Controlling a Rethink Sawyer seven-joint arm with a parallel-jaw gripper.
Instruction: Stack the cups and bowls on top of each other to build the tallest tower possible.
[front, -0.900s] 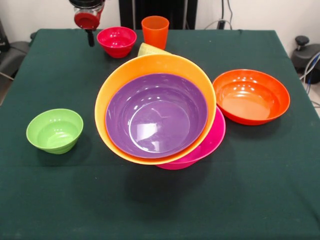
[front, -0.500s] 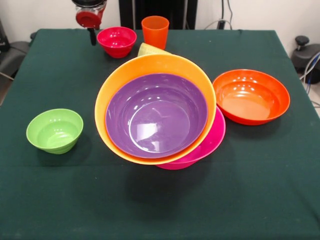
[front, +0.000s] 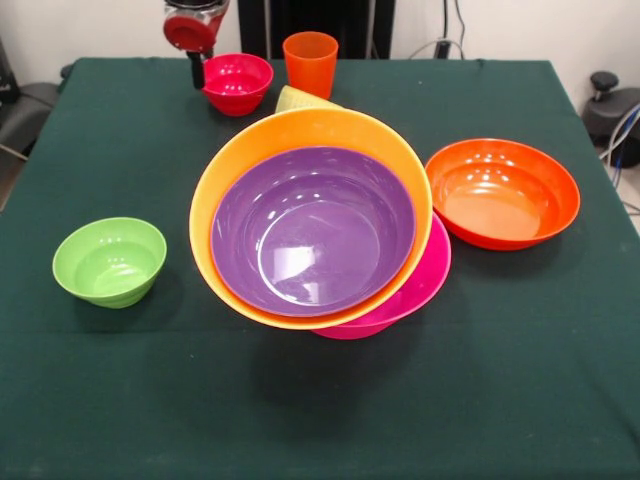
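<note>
The tower leans in the middle of the table: a purple bowl (front: 312, 230) nests in a yellow-orange bowl (front: 207, 215), over a large pink bowl (front: 428, 275). A pale yellow-green rim (front: 300, 98) peeks out behind it; whether it is a cup or a bowl I cannot tell. The purple cup is hidden. At the far edge stand a small red bowl (front: 238, 82) and an orange cup (front: 310, 62). My gripper (front: 197, 74) hangs just beside the red bowl's left rim.
An orange-red bowl (front: 502, 193) sits alone to the right of the tower. A small green bowl (front: 110, 260) sits at the left. The dark green tablecloth (front: 320, 410) covers the table.
My gripper has moved right, from just left of the red bowl to right beside its left rim. The bowls and cups have not moved.
</note>
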